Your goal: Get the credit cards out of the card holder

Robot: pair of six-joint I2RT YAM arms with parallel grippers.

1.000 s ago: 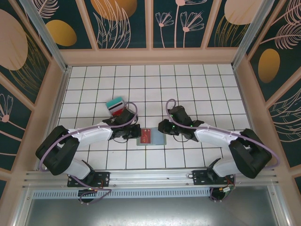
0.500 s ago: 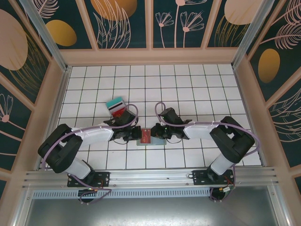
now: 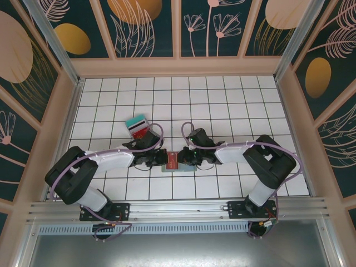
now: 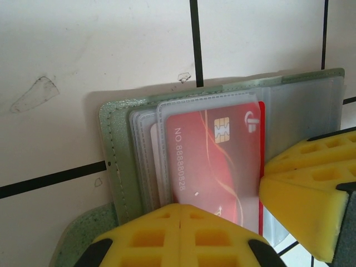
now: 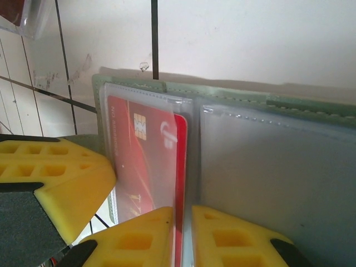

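Top external view: both arms fold in from their bases at the desk's [image 3: 222, 94] near edge, elbows pushed outward and forearms angled toward each other, so the left end effector [image 3: 158, 159] and right end effector [image 3: 188, 160] meet over the card holder [image 3: 181, 168]. It lies open near the middle of the near edge. Two loose cards [image 3: 138, 127], one teal and white with a dark stripe and one red, sit farther back and to the left.

Left wrist view: the left end effector [image 4: 179, 222] has its yellow fingers [image 4: 139, 239] fully closed together over the lower edge of the red card [image 4: 217, 161]. Whether they pinch anything is hidden. The card sits in a clear sleeve, its bottom covered.

Right wrist view: the right end effector [image 5: 185, 222] is drawn nearly together, and the red card's long edge runs into the slit between its fingers [image 5: 239, 239]. The holder's far half is cut off at the frame edge.
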